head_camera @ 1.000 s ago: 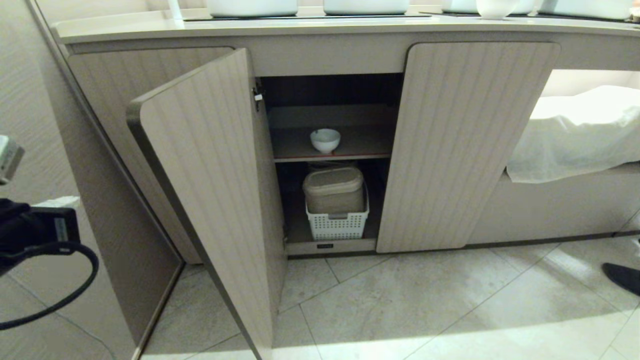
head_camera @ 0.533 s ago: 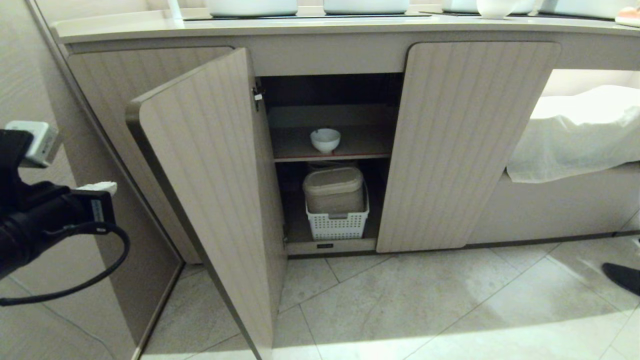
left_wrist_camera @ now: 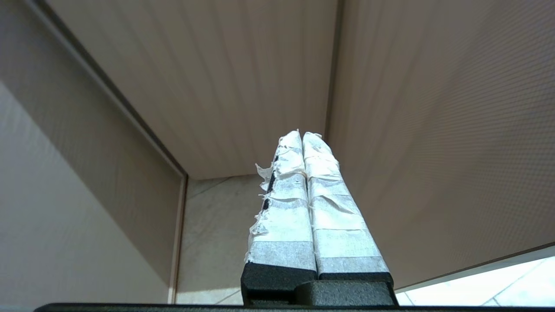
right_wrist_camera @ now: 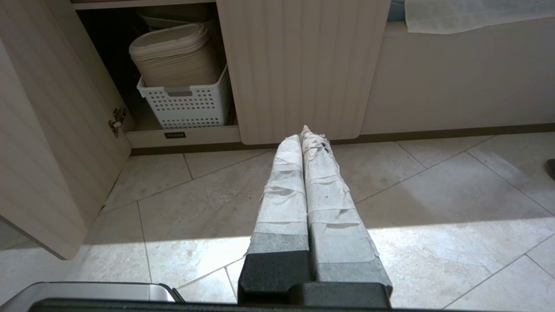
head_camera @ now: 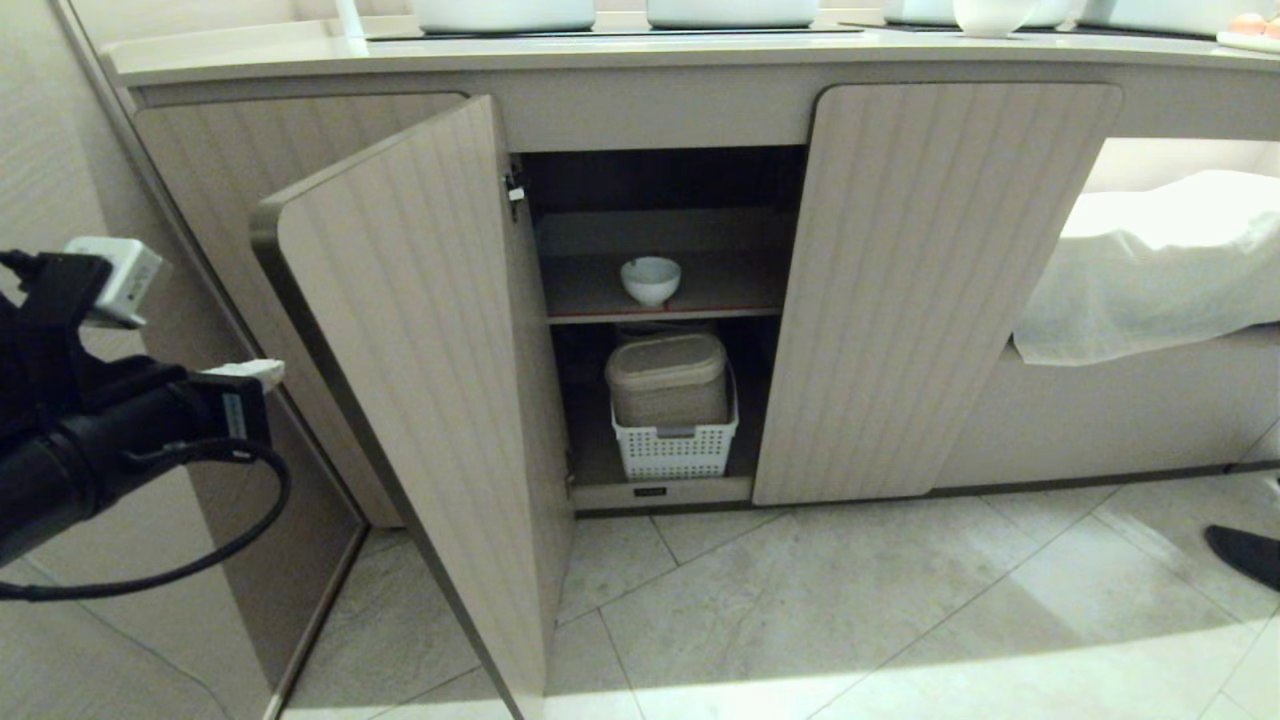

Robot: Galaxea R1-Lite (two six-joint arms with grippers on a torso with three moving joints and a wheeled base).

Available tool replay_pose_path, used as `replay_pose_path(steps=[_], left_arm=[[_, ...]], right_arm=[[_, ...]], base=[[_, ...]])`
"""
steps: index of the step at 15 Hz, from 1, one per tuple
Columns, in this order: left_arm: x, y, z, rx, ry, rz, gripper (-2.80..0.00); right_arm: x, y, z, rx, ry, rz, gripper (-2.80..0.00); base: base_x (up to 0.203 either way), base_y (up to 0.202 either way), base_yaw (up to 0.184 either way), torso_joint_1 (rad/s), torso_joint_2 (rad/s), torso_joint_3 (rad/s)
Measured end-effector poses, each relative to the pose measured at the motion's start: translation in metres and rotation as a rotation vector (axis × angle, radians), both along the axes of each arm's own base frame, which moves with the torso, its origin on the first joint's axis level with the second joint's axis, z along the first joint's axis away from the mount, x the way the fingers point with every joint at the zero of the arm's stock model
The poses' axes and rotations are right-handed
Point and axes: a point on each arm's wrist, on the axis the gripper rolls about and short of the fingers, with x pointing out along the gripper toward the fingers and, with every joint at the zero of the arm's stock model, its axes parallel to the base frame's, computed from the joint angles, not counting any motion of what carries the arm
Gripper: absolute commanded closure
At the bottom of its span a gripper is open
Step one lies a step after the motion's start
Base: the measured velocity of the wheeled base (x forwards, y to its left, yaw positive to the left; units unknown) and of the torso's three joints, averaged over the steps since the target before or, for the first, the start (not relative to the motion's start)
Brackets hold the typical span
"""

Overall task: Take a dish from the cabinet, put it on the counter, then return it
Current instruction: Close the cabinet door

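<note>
You had before you the long cream-beige counter (head_camera: 620, 52) with its rounded front edge, and all other places I give from the low beige cabinet (head_camera: 940, 290) with ribbed doors that stood under it. The middle ribbed door (head_camera: 420, 390) of this cabinet stood swung open toward you, so the dark inside was showing, while the door to the right of the opening was closed. On the pale tiled floor (head_camera: 850, 610) in front of the cabinet lay a band of sunlight. To the right of the cabinet a white cloth (head_camera: 1150, 270) lay over a low ledge. In the lower part of the cabinet stood a white perforated plastic basket (head_camera: 676, 450), and in it a beige lidded container (head_camera: 668, 380). Above them, on the shelf edged with a red line, sat the small round white ceramic dish (head_camera: 651, 280), upright and alone, and no gripper touched it. Your left gripper (left_wrist_camera: 302, 135) was at the left of the open door, on its outer side, well apart from the dish; its two taped fingers (left_wrist_camera: 282, 208) were pressed together with nothing between them. Your right gripper (right_wrist_camera: 304, 132) pointed almost level toward the cabinet's closed right door, and its taped fingers were also pressed together, empty.
</note>
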Motion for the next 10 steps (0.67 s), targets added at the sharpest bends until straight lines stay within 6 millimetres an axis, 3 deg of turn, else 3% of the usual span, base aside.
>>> replay_pose_path(steps=[10], left_arm=[[0.001,-0.018,0.003,-0.055,-0.004,-0.123,0.0]], right_arm=[[0.0,0.0,0.0,0.0,0.0,0.0,0.0]], base=[[0.0,0.0,0.0,0.0,0.0,0.0]])
